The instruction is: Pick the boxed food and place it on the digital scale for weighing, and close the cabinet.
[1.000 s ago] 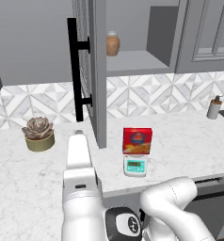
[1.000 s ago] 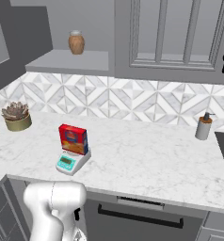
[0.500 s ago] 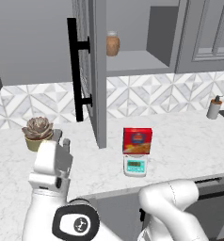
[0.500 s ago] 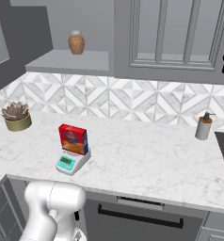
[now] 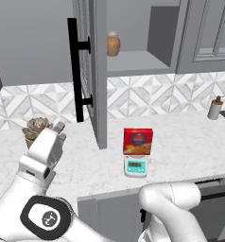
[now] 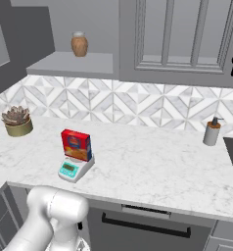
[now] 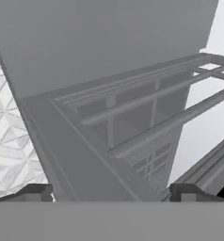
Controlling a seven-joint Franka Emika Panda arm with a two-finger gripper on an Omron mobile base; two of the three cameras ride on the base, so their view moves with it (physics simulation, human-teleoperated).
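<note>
Red boxed food (image 5: 137, 141) upright on digital scale (image 5: 135, 166), cabinet (image 5: 96, 71) door ajar, hand (image 5: 60, 130) wide open, empty, beside it

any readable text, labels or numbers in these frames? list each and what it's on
None can be read.
Blue oval logo on the small red cardboard box standing on the scale: lettering too small and blurred.
Teal display panel of the small white-grey digital scale: dark marks, no legible digits.
Brown jar with a pale lid on the cabinet shelf: no label visible.
Grey soap dispenser: no text visible.
</note>
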